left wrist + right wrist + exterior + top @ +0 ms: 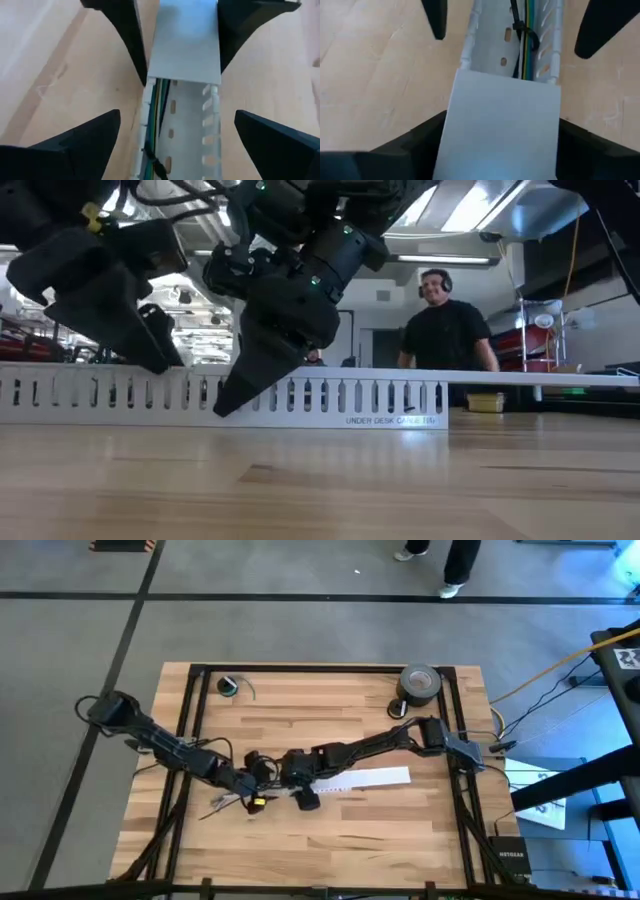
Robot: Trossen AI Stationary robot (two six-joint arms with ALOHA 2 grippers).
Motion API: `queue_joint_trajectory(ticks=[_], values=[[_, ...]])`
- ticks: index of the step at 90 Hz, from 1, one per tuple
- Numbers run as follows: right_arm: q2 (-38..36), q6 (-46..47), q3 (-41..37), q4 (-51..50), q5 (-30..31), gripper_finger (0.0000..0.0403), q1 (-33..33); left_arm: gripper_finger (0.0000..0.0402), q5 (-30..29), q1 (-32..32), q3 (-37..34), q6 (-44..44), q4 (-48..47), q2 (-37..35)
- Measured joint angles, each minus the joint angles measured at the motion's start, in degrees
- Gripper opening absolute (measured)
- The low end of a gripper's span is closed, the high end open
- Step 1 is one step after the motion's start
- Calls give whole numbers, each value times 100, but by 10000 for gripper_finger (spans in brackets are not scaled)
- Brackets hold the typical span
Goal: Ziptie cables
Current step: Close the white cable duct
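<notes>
Left wrist view gives you the clearest read: the left gripper has its fingers spread wide, one on each side of the white slotted channel, grasping nothing. Across from it, the right gripper also straddles the channel with fingers parted; whether they press the channel walls you cannot tell, though the flat cover lies right between them. You can judge that both arms bracket the channel so it stays put while the wiring inside is worked on.

Within the channel, the cables run lengthwise along one wall, green and yellow strands packed together and passing under the cover. The ziptie shows as a thin black band wrapped across the bundle, a knot-like lump at the crossing, so the tie looks threaded already; whether it is pulled tight you cannot say.

From the high view, the two grippers meet near the middle of the surface, toward its front edge, the left gripper just beside the right gripper, with the channel reaching toward the right edge. A roll of tape sits at the far right corner, well apart from the work. In the low view a person stands beyond the surface.
</notes>
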Motion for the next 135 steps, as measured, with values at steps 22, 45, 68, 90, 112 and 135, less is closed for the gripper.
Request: queue_joint_trajectory(ticks=[22, 45, 68, 90, 112, 135], values=[[0, -1, 0, 30, 94, 275, 2, 336, -4, 2, 0, 81, 439, 455], [0, 5, 0, 31, 97, 275, 2, 290, -17, 2, 0, 83, 531, 494], [0, 102, 0, 27, 146, 275, 4, 234, -22, 2, 0, 114, 526, 494], [-94, 304, 0, -59, 147, 276, 4, 198, -20, 2, 2, 111, 536, 494], [-248, 406, 0, -221, 60, 284, -39, 194, -5, 2, 7, 72, 502, 491], [-688, 387, 9, -1153, -210, 320, -153, 194, -13, -32, 11, 27, 426, 485]])
